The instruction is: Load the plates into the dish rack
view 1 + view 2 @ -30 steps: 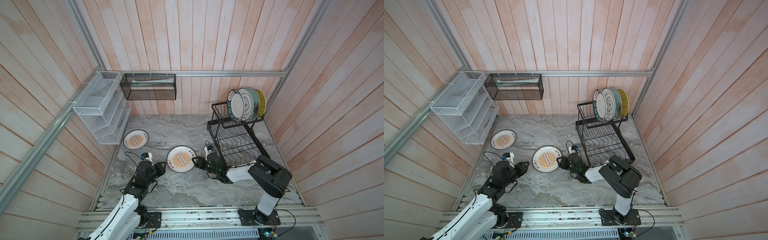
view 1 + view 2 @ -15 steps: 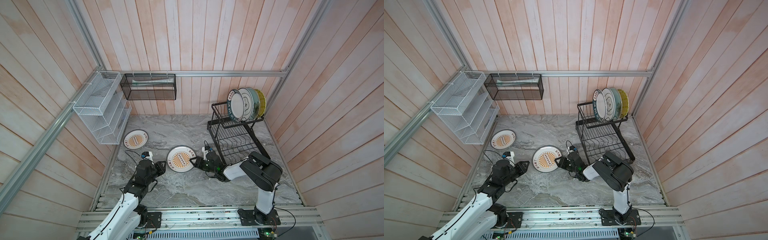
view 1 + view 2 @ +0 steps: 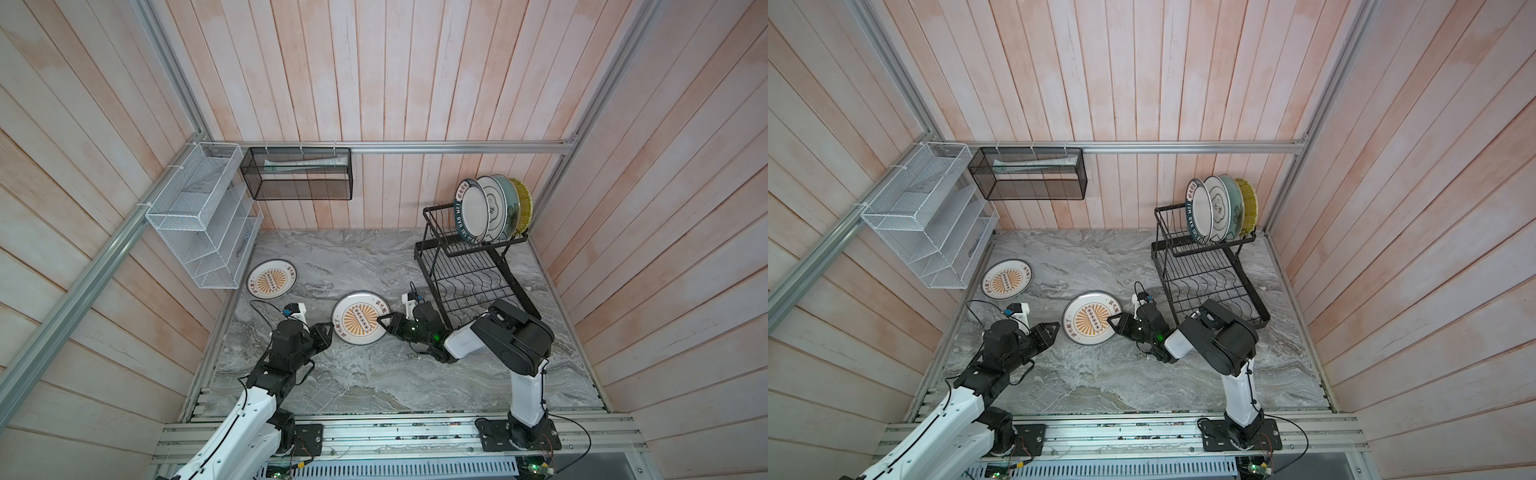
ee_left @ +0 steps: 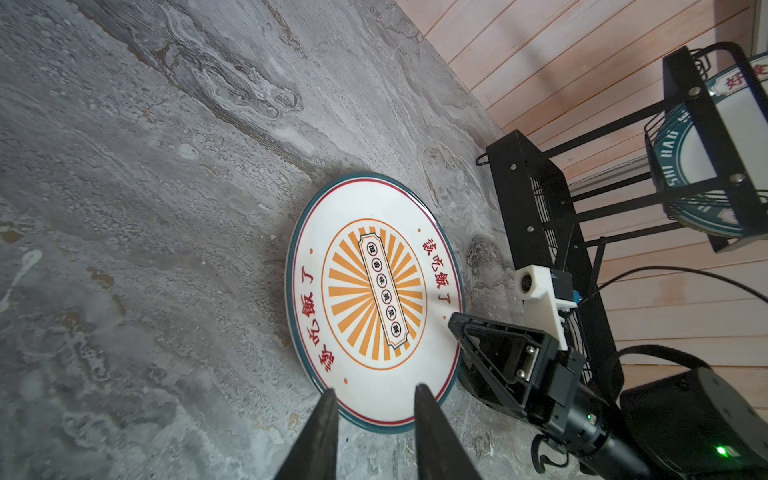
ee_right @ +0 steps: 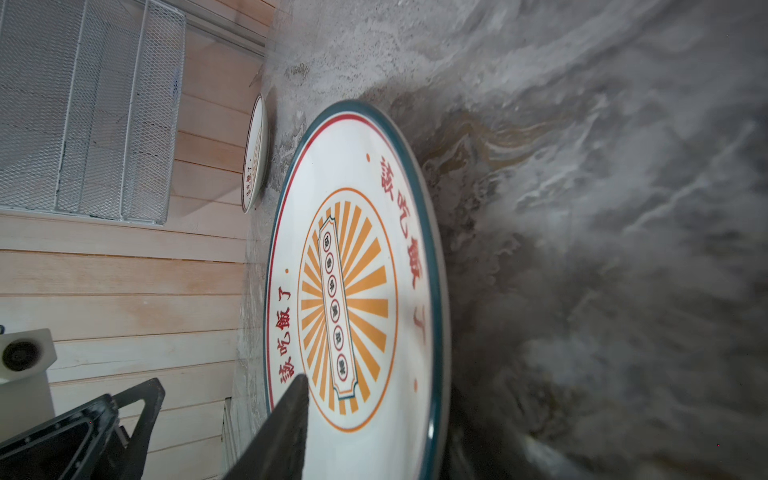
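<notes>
Your right end effector (image 3: 383, 326) straddles the near sunburst plate's (image 3: 360, 318) rim, whether clamped you cannot tell; left end effector (image 3: 329, 332), narrowly parted, empty, sits opposite.

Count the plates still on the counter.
2 plates: one by the white shelf, one nearer the rack, its rim between the right pincer's jaws. None looks hidden.
</notes>
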